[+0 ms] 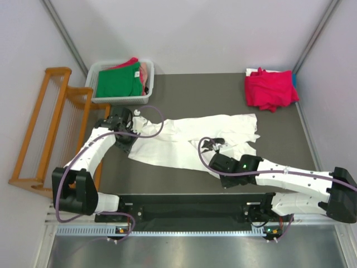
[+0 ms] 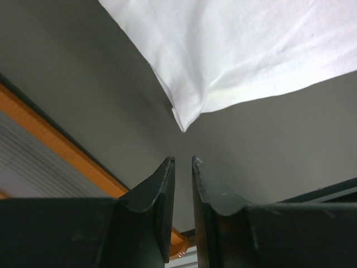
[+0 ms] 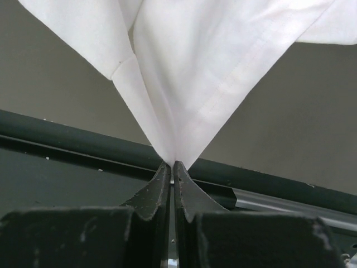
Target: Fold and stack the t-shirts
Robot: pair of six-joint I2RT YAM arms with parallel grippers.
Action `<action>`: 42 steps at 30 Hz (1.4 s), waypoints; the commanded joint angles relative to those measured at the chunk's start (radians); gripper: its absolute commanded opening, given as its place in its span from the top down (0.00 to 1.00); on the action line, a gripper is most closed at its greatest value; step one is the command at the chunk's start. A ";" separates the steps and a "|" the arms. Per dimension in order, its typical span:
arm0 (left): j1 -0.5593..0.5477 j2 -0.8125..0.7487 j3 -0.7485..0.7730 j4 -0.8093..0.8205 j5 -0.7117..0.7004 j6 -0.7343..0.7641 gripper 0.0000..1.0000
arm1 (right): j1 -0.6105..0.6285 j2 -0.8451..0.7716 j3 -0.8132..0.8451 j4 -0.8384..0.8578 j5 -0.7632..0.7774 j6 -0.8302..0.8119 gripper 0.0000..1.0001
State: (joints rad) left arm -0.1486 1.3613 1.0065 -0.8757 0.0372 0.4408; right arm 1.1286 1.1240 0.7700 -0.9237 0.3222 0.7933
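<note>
The white t-shirt (image 1: 189, 139) is lying spread across the middle of the dark counter (image 1: 201, 95), rumpled and only partly flattened, with its near edge being drawn up toward the right arm. The right fingers (image 3: 167, 174) are pinching a hem corner shut, and the cloth (image 3: 184, 67) is fanning up from the tips in two taut folds. The left fingers (image 2: 168, 174) are standing narrowly parted with nothing between them, pointing at a loose corner of the shirt (image 2: 251, 56) just ahead and not touching it. The fabric is reading as light, thin and limp: it is likely to sag and drag instead of holding a crease, so I am judging seamed corners and hems the best grip points, one per arm, to keep an edge straight. The overhead view is giving the whole layout: a green shirt (image 1: 118, 81) with red ones in the white basket (image 1: 146, 84) at far left, a crimson pile (image 1: 270, 89) at far right, and the orange rack (image 1: 44, 123) beside the left arm. Only the wrist views are showing the actual pinch and the empty gap; overhead, both sets of tips are mostly hidden by the arms.
</note>
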 commanded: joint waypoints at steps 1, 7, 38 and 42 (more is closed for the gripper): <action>0.004 -0.070 0.001 -0.043 0.010 0.010 0.75 | 0.017 0.028 0.028 -0.027 0.041 0.006 1.00; 0.004 -0.025 -0.032 -0.080 0.036 0.012 0.55 | 0.017 0.068 0.055 -0.015 0.064 -0.019 1.00; 0.027 0.142 -0.163 0.268 0.015 -0.057 0.58 | 0.014 0.099 0.048 0.029 0.051 -0.025 1.00; 0.029 0.151 -0.155 0.262 0.033 -0.063 0.94 | 0.014 0.100 0.048 0.031 0.051 -0.025 1.00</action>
State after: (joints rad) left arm -0.1249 1.5063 0.8341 -0.6426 0.0402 0.3893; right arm 1.1301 1.2224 0.7879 -0.9058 0.3580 0.7776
